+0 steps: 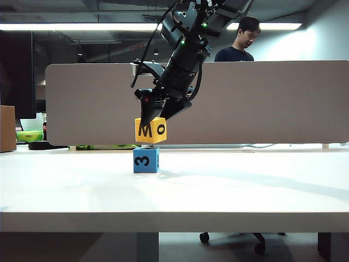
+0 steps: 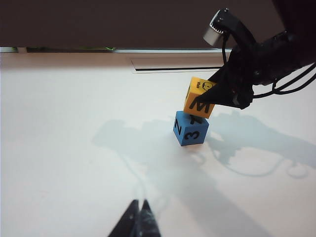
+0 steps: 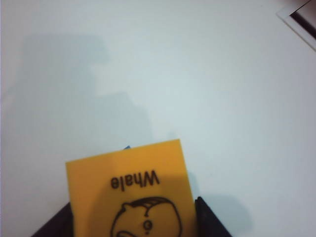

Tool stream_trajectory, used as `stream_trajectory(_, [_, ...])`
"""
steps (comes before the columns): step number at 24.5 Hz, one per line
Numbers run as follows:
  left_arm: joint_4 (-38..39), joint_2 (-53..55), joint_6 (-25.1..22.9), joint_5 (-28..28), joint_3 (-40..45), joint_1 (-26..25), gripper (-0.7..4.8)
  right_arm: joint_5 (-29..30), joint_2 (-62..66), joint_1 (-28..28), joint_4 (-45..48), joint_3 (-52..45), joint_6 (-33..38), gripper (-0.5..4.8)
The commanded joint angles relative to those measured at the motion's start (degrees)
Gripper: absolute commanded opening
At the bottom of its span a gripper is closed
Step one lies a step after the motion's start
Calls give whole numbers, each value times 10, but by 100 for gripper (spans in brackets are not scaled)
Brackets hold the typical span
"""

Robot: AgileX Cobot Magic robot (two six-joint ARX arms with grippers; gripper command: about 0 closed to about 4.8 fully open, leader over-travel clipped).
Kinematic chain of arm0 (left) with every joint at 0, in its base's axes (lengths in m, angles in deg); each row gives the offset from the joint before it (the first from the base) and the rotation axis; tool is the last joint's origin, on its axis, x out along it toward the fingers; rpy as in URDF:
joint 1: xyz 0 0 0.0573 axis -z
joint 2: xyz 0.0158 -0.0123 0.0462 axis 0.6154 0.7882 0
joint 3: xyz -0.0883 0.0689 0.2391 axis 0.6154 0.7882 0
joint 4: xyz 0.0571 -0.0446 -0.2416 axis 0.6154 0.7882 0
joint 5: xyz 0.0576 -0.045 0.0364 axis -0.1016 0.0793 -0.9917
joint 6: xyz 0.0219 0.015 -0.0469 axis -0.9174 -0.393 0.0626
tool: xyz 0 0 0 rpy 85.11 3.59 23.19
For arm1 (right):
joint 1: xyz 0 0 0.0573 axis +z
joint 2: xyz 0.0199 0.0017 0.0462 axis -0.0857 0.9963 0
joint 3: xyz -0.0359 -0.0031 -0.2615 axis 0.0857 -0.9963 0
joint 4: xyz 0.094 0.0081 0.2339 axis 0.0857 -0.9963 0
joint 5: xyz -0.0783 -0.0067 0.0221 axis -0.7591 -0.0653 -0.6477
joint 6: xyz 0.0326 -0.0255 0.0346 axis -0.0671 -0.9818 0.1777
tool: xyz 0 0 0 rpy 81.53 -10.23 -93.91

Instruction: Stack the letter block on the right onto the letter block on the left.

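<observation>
The right pincer [image 1: 154,121] grips the yellow block [image 1: 150,130] at twelve o'clock above the blue block [image 1: 146,160], ready for stacking. The left pincer [image 2: 138,217], clenched, idles at six o'clock above the table [image 1: 245,180].

**Three cameras, one shared stack**

The exterior view sits low at table-edge height, facing level across the white table [image 1: 82,185] toward a grey partition [image 1: 272,98], at middling range. The left wrist view looks down and forward from farther back. The right wrist view looks steeply down, very near. All share the yellow block [image 1: 150,130] [image 2: 199,97] [image 3: 131,190].
</observation>
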Motion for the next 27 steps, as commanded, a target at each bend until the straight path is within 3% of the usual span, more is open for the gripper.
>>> stream_trajectory(1, [-8,0,-1,0,0,1,-5,16,-2,0,-3,2,3,307])
stream_trajectory(10, [-8,0,-1,0,0,1,-5,41,-2,-4,-1,2,2,344])
stream_trajectory(12, [-8,0,-1,0,0,1,-5,37,-2,-5,8,2,2,388])
stream_trajectory(27, [-8,0,-1,0,0,1,-5,28,-2,-10,30,2,3,391])
